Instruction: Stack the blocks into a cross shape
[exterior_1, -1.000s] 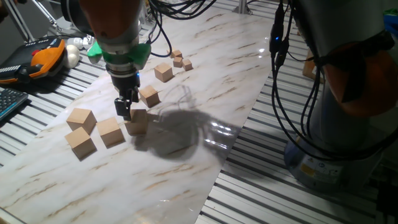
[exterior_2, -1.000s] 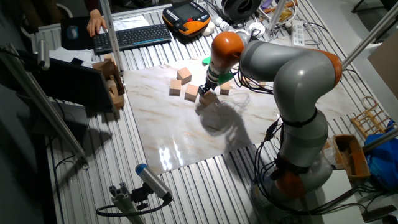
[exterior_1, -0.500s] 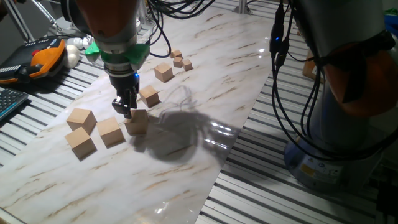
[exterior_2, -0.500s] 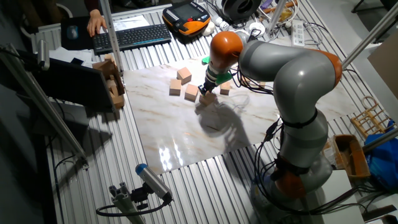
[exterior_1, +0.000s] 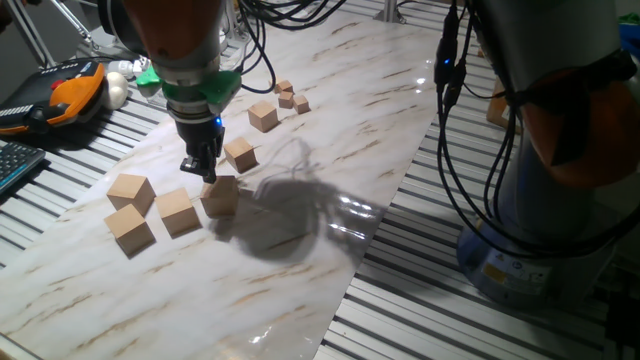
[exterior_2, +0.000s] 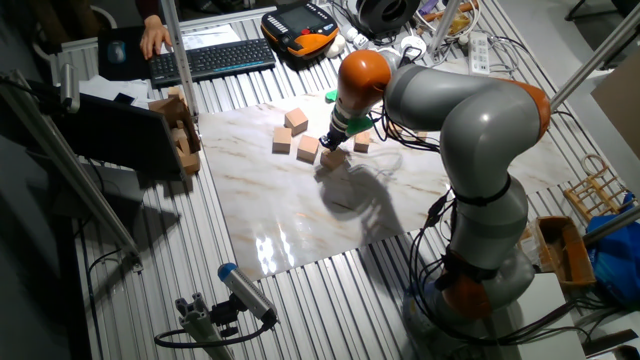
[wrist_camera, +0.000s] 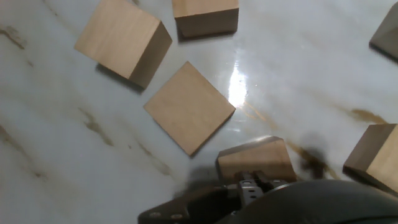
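On the marble-patterned table (exterior_1: 330, 110) I see four large blocks: three grouped at the left (exterior_1: 178, 211), the fourth (exterior_1: 220, 194) just beside them. The gripper (exterior_1: 203, 170) hangs directly above that fourth block. I cannot tell whether its jaws are closed or apart. Medium cubes (exterior_1: 263, 117) lie farther back.

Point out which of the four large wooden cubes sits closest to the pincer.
The large plain tan wooden cube directly beneath the pincer. It is the rightmost of the four; the other three large cubes lie apart to its left.
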